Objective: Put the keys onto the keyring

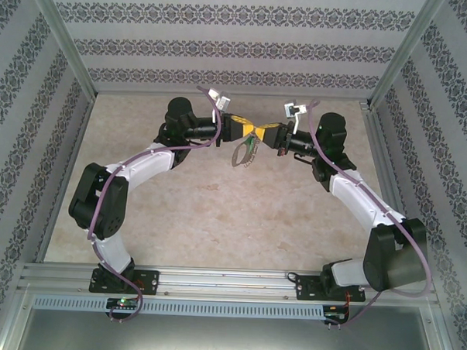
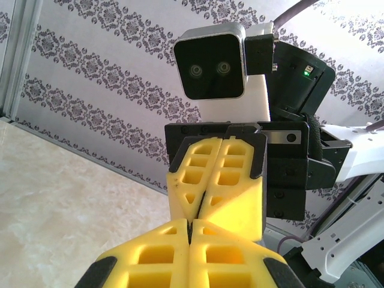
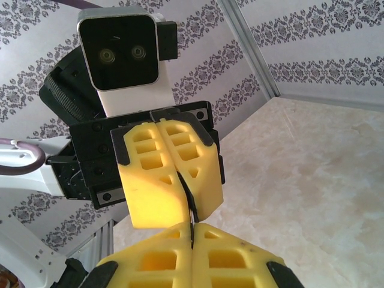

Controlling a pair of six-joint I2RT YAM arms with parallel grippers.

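Tabletop first: the pale, stone-patterned table (image 1: pixel 216 221) lies bare beneath the fingers, so you have open room toward the arm bases and out to either side. Patterned walls (image 1: pixel 223 47) box it in. The back wall stands beyond the fingertips and is the nearest edge to them, while the two side walls are well apart from them. A metal rail (image 1: pixel 213 279) runs along the near edge by the bases. Your two arms (image 1: pixel 133 174) curve in from the sides and meet over the far half of the table. The left gripper (image 1: pixel 249 130) and the right gripper (image 1: pixel 263 133) face each other tip to tip and touch. In both wrist views each yellow pair is pressed together with no gap. The keyring (image 1: pixel 240 155) hangs from just under that meeting point. Its long axis slants away from the fingertips toward the bases and a little to the left arm's side. You cannot tell which pair pinches it, or whether both do. A fleck of green, the key (image 1: pixel 252 147), sits by the loop's upper end, just below the fingertips. It is too small for you to tell which way its blade points.
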